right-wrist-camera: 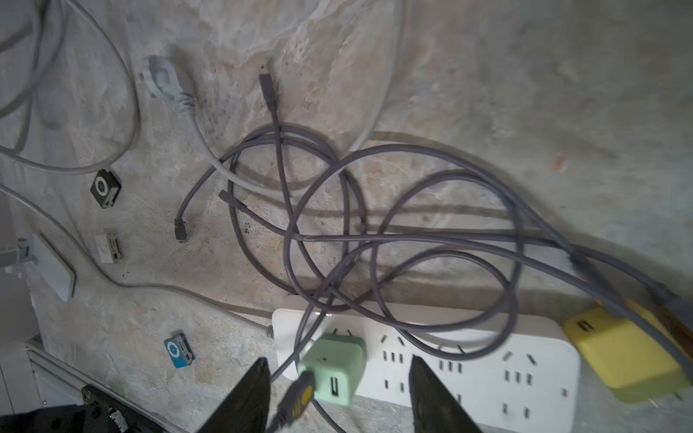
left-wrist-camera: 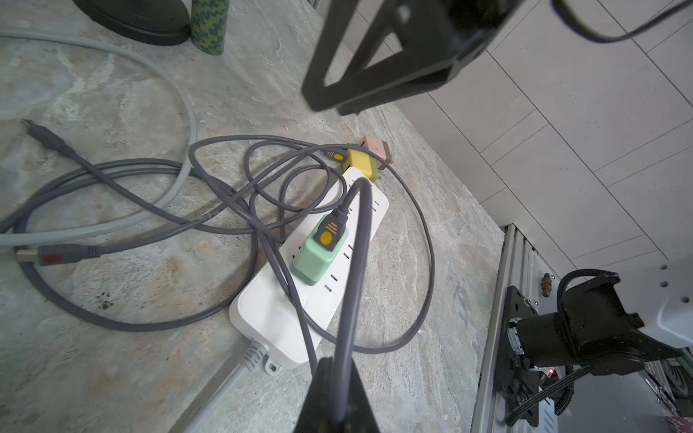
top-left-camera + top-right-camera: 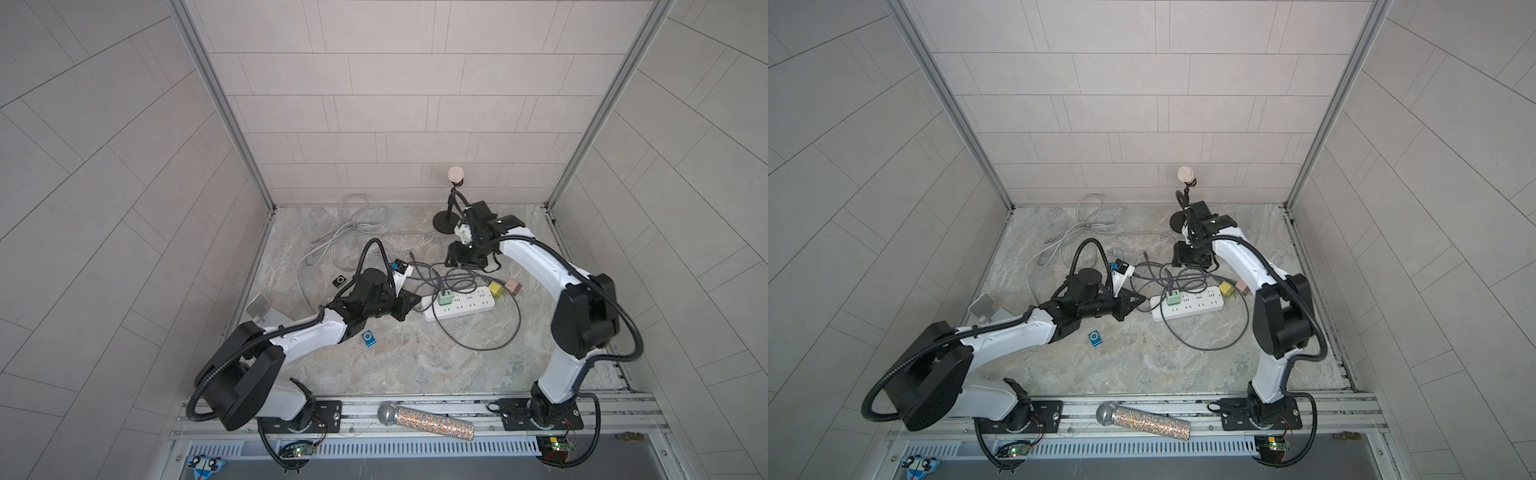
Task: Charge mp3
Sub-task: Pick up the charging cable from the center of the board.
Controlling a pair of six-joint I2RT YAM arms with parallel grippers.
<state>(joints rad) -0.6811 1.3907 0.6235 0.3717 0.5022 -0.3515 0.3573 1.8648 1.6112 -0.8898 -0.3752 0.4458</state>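
Two grippers work at a white power strip. The left gripper is clamped on a grey cable whose orange-marked plug sits just beside the green charger. The right gripper hovers short of that charger, jaws apart. The blue mp3 player lies on the table, at eight o'clock from the strip.

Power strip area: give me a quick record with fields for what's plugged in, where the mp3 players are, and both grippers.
strip: white, lying flat
green charger: plugged into strip, gray cable plug at it
yellow charger: unplugged, at strip's end
blue mp3: lying loose, no cable attached
black mp3: lying loose, no cable attached
left gripper: shut on gray cable
right gripper: open, near green charger
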